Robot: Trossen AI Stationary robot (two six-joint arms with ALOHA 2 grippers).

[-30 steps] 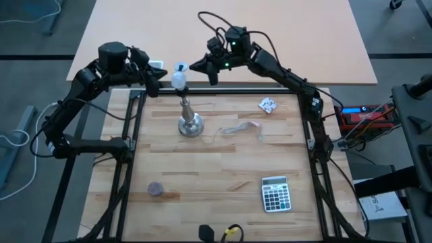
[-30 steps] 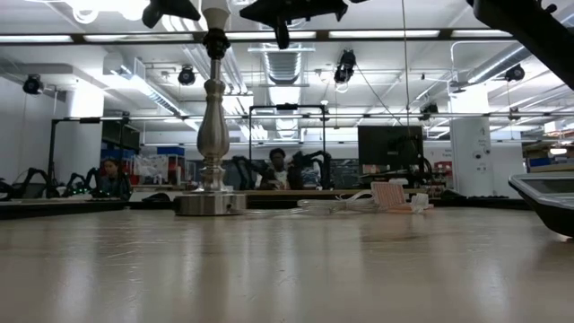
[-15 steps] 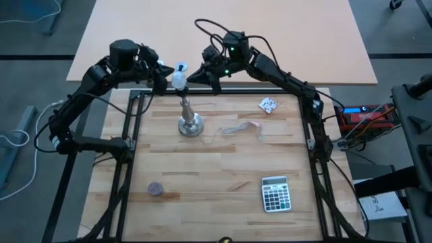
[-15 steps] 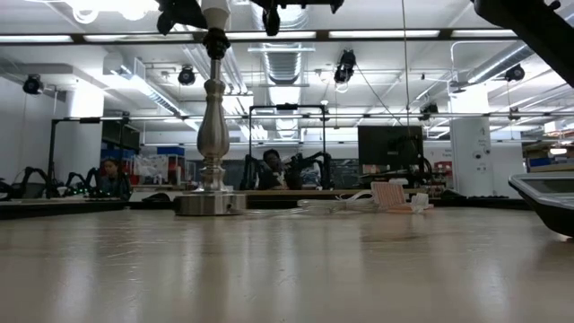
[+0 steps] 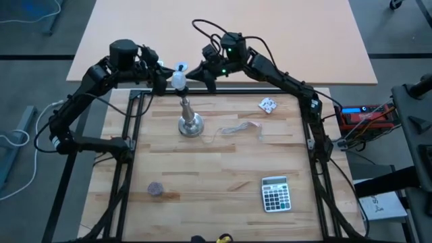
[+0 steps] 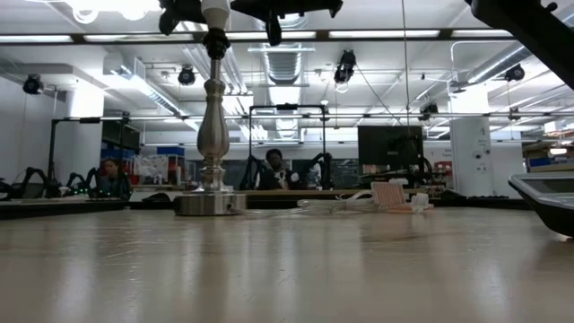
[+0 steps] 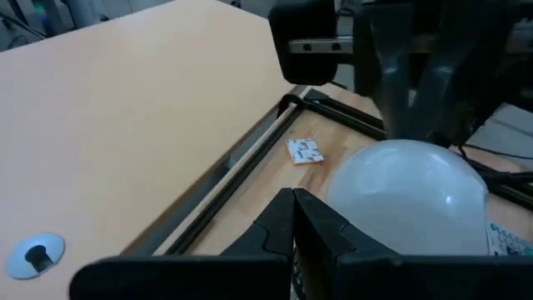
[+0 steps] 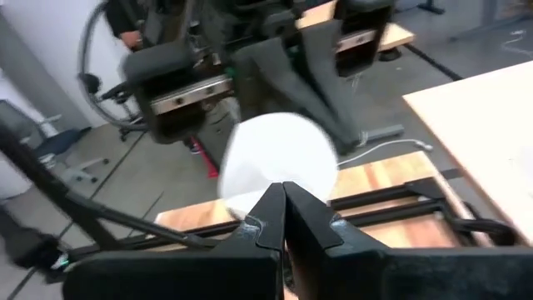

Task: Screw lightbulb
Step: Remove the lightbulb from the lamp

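The lightbulb [image 5: 179, 79] sits atop the silver stand [image 5: 188, 120] near the tabletop's [image 5: 216, 175] far edge. The left gripper [image 5: 164, 75] and right gripper [image 5: 191, 71] flank it closely, fingers pressed together and holding nothing. A calculator [image 5: 275, 194] lies well apart.

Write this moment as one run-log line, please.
stage: bulb at stand top | white frosted globe lightbulb on silver metal stand | left gripper: shut, beside bulb | right gripper: shut, beside bulb | contact: cannot tell
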